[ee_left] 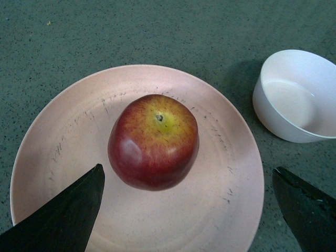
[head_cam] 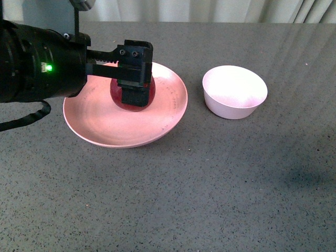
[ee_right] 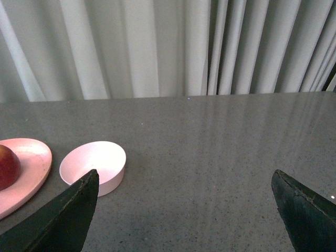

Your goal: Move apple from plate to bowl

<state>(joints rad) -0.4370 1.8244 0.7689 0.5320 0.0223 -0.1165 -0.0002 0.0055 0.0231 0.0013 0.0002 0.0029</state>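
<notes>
Because the grey speckled desk (head_cam: pixel 210 199) is the largest thing before us, we begin there and take the wide salmon-pink plate (head_cam: pixel 105 131) resting on it as our landmark. To the robot's right of the plate, near it but with a strip of desk between, stands the small pale bowl (head_cam: pixel 226 110), upright and with nothing in it. At the plate's middle sits the apple (ee_left: pixel 153 142), stem end up towards the left wrist camera, a yellow patch around the stem. It is round, so we judge that no axis favours one closing direction over another. The left gripper (ee_left: pixel 181 220) hangs over the plate's middle with its jaws spread wide and nothing held. In the left wrist view its two dark fingers (ee_left: pixel 58 215) stand on either side of the apple, which lies ahead of them and closer to one finger than the other; neither visibly touches it. In the front view the gripper hides most of the fruit, and we cannot tell how low the fingertips are. We judge that the coming move is to centre on the apple, come down and close. The right gripper (ee_right: pixel 181 220), likewise released and holding nothing, is well apart from the plate, with the bowl nearer to it than the plate is. The left arm is plainly the nearer one.
</notes>
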